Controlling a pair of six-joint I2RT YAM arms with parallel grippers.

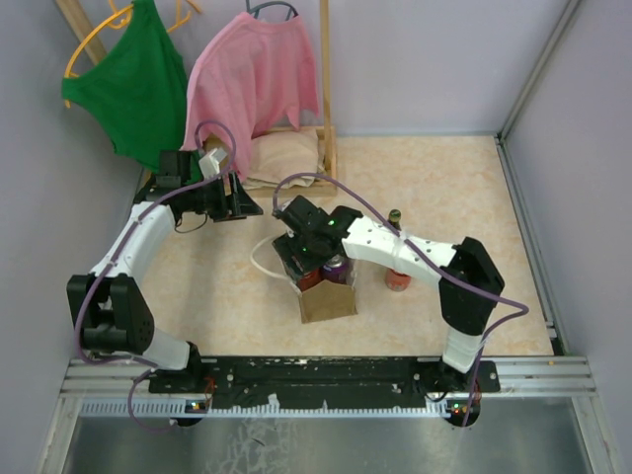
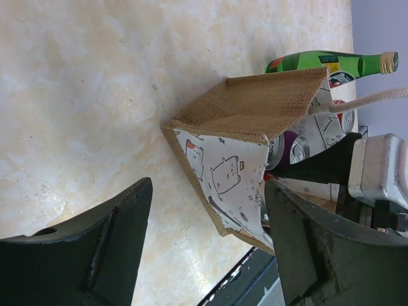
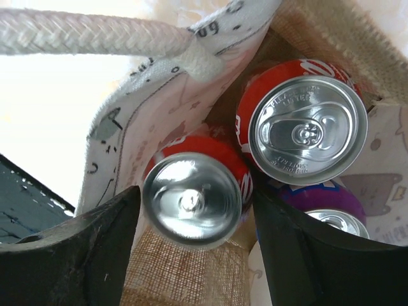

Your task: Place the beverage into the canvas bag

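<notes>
- r gripper [image 3: 194,199] hangs nose-down over the mouth of the canvas bag [image 1: 331,301]. its fingers are narrowed onto a red can [image 3: 191,203], one each side, pressed against it as far as the wrist view shows, so it reads as clamped on.
- that can, the beverage in hand, has its body inside the bag's mouth w/ the printed lining around it. judged as mid-lowering, not let go yet.
- it goes in the free corner bc the rest is taken: a second red can [image 3: 307,131] stands upright just beside it, w/ a purple can [image 3: 322,199] next to that, both inside.
- white cord handle [image 3: 89,32] loops out to one side of the opening, fixed at the lining. prob worth watching so a finger doesn't snag it on withdrawal.
- l gripper [image 2: 209,185] is spread wide w/ nothing in it, apart from the bag, cam facing the burlap wall. looks like it's standing by, out of the r arm's way.
- bag stands upright on the table [image 1: 444,188], mouth up, which is what lets a straight drop work.
- green bottle [image 1: 394,217] stands outside the bag, behind the r arm, not packed.
- next move, as a guess: ease down till the can bottoms out, open, lift straight up.
</notes>
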